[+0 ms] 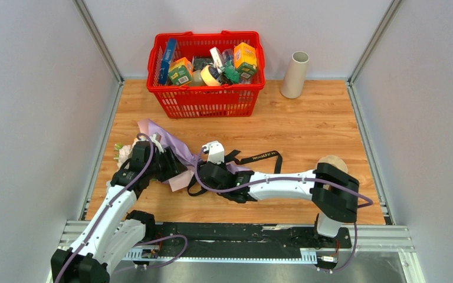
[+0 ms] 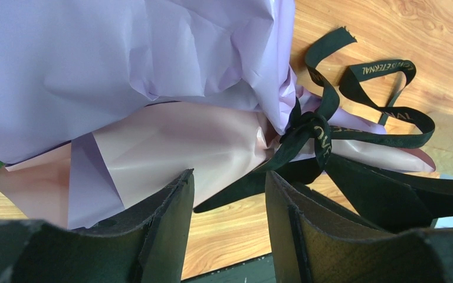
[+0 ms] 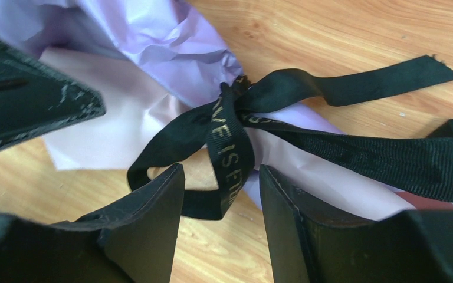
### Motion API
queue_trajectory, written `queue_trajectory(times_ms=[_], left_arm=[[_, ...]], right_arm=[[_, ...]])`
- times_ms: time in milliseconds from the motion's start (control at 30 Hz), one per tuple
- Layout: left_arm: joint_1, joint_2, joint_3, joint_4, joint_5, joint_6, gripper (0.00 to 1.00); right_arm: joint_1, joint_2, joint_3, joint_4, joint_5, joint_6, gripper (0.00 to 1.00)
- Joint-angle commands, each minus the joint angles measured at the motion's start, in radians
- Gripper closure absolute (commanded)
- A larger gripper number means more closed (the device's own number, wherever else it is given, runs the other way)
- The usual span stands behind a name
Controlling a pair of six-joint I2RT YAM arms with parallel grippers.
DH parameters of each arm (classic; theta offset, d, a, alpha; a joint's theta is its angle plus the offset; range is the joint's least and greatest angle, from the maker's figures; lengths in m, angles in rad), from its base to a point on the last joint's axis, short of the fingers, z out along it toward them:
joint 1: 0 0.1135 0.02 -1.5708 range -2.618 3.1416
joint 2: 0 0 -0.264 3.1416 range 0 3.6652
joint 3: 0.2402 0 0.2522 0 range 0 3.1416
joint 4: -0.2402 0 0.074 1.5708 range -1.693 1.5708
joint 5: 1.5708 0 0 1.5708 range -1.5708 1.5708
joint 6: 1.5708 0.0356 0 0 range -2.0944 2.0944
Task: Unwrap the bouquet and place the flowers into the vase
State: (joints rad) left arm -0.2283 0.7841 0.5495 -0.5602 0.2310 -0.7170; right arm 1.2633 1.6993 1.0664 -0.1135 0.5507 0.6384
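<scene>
Top cam first. The arms sit right over the bouquet [image 1: 164, 141], so most of it is covered. The tips of the left claw [image 1: 174, 168] and right claw [image 1: 199, 172] are hard to make out from up here. The bouquet lies flat on the table [image 1: 307, 130], left of centre, with its long axis roughly left to right. The flowers [image 1: 121, 154] poke out toward the left wall, and the tied end points right, where the black ribbon [image 1: 261, 157] trails off. The vase [image 1: 295, 73] stands upright at the back right, well apart from all that, just beside the red basket [image 1: 206, 101].

Left wrist cam: the blooms are cut off. It's mostly lilac paper [image 2: 124, 59] over a pink sheet [image 2: 194, 147], all pinching in toward the knot [image 2: 309, 127] on the right. The fingers [image 2: 168, 224] are spread, and a ribbon tail crosses the gap between them. Nothing is squeezed or held.

Right wrist cam: the paper fans out to the upper left of the knot. A dark chunk [image 3: 29, 112] in the upper left is cut off, no idea which part that is. These fingers [image 3: 153, 224] are spread too, with the gold-lettered ribbon loop hanging in the gap. It isn't pinched, and I can't tell if it brushes the left-hand finger.
</scene>
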Motion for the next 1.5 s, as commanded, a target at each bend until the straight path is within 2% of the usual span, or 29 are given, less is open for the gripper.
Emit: queue_trajectory(times_ms=[0, 67, 167, 233, 433, 533, 667, 767, 967, 1133, 1267, 1333, 1433, 1467], left_arm=[[0.001, 0.014, -0.008, 0.049, 0.007, -0.018, 0.44], [0.001, 0.017, -0.014, 0.057, -0.001, -0.015, 0.44], [0.001, 0.018, -0.025, 0.062, -0.010, -0.015, 0.44], [0.001, 0.020, -0.036, 0.077, -0.016, -0.013, 0.44], [0.001, 0.072, -0.028, 0.091, -0.016, 0.001, 0.44], [0.001, 0.087, -0.020, 0.098, -0.021, 0.001, 0.44], [0.001, 0.086, -0.020, 0.105, -0.027, -0.007, 0.44], [0.001, 0.089, -0.019, 0.098, -0.056, -0.006, 0.44], [0.001, 0.099, -0.005, 0.076, -0.081, 0.005, 0.44], [0.001, 0.066, 0.068, -0.010, -0.130, 0.005, 0.44], [0.001, -0.002, 0.127, -0.059, -0.166, 0.013, 0.44], [-0.014, -0.034, 0.127, -0.029, -0.160, 0.019, 0.44], [-0.032, 0.012, 0.141, -0.014, -0.136, 0.050, 0.43], [-0.043, 0.044, 0.150, -0.010, -0.121, 0.060, 0.43]], right_arm=[[0.011, 0.054, 0.090, -0.092, 0.150, 0.084, 0.47], [0.015, 0.065, 0.096, -0.094, 0.160, 0.092, 0.52], [0.015, 0.054, 0.098, -0.103, 0.172, 0.099, 0.79], [0.015, 0.020, 0.099, -0.113, 0.176, 0.093, 1.00], [0.013, -0.206, 0.076, -0.143, 0.199, 0.109, 1.00], [0.013, -0.312, 0.058, -0.143, 0.261, 0.103, 1.00], [-0.001, -0.406, 0.047, -0.141, 0.396, 0.072, 1.00], [-0.036, -0.460, 0.046, -0.140, 0.394, 0.061, 1.00], [-0.042, -0.475, -0.069, -0.135, 0.263, 0.153, 1.00], [-0.042, -0.449, -0.180, -0.130, 0.221, 0.264, 1.00], [-0.042, -0.421, -0.207, -0.130, 0.207, 0.256, 1.00], [-0.041, -0.426, -0.217, -0.130, 0.212, 0.248, 1.00], [-0.044, -0.428, -0.224, -0.120, 0.261, 0.190, 0.89], [-0.050, -0.423, -0.239, -0.120, 0.299, 0.185, 0.90]])
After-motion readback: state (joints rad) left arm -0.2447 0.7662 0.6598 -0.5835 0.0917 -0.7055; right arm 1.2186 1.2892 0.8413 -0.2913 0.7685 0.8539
